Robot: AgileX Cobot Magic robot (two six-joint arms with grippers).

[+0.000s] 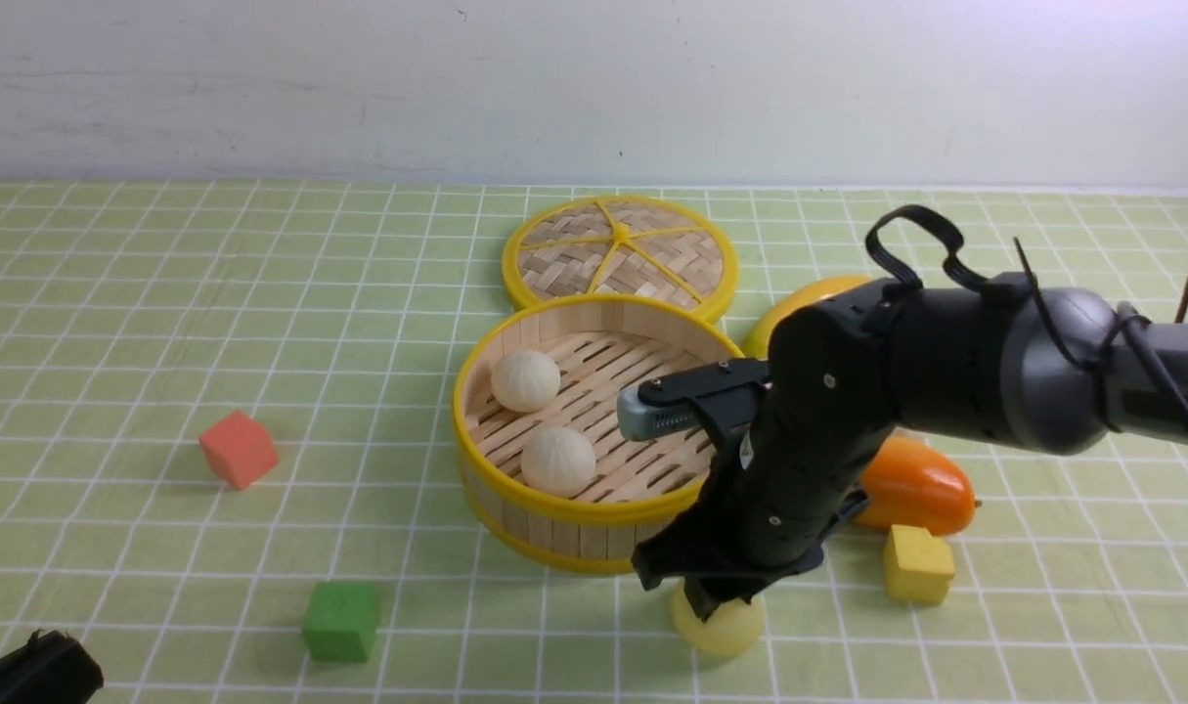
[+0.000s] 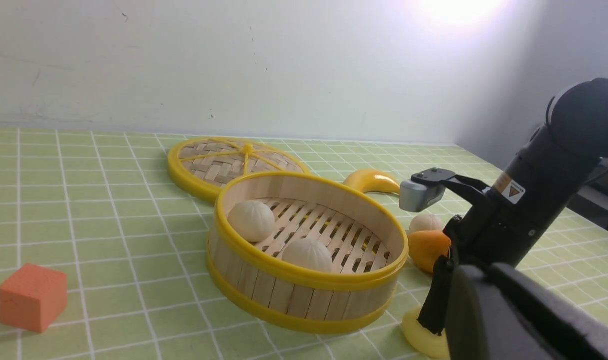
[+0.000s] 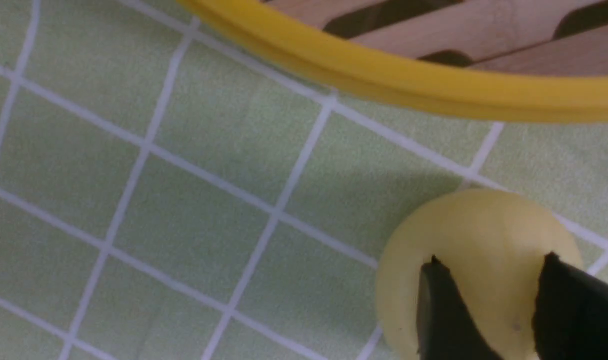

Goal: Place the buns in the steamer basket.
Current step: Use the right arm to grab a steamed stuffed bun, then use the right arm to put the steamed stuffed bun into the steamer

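Observation:
The steamer basket (image 1: 554,510) stands mid-table with two off-white buns on its slats, one at the back (image 1: 525,380) and one nearer the front (image 1: 557,461). A third off-white bun (image 2: 425,222) lies beyond the mango in the left wrist view. A smooth pale yellow bun (image 1: 728,634) rests on the cloth just in front of the basket. My right gripper (image 3: 491,260) points straight down onto it, its two black fingers still closing around the bun's crown. My left gripper (image 1: 36,673) sits shut and empty at the near left corner.
The woven lid (image 1: 620,252) lies flat behind the basket. An orange mango (image 1: 916,489) and a yellow fruit (image 1: 799,303) lie right of the basket. A yellow cube (image 1: 916,564) is near the mango. A red cube (image 1: 239,448) and a green cube (image 1: 341,620) are on the left.

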